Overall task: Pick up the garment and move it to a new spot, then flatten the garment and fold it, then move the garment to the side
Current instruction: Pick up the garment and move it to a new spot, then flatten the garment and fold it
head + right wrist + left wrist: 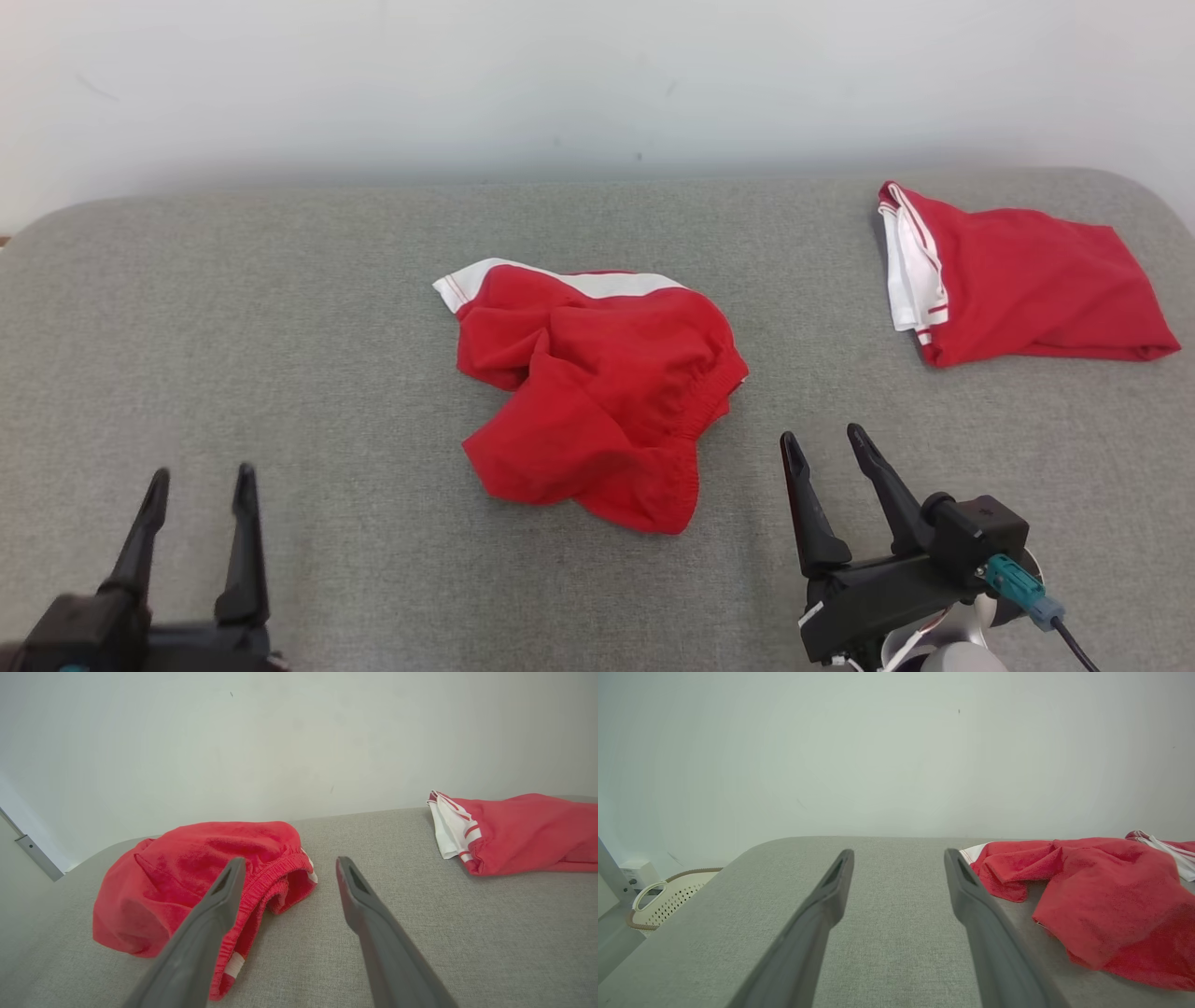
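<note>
Head view has the crumpled red shorts (pixel 597 392) lying in the middle of the table (pixel 280 327), ahead and left of the right claw (pixel 822 435), whose fingers stand apart near the elastic waistband (pixel 714 403); the left claw (pixel 203 471), also spread and empty, sits well apart, so the right arm looks nearer

Lighting bright, even and diffuse; shadows faint and soft. No glare. Wrist views show wide-angle edge curvature.
</note>
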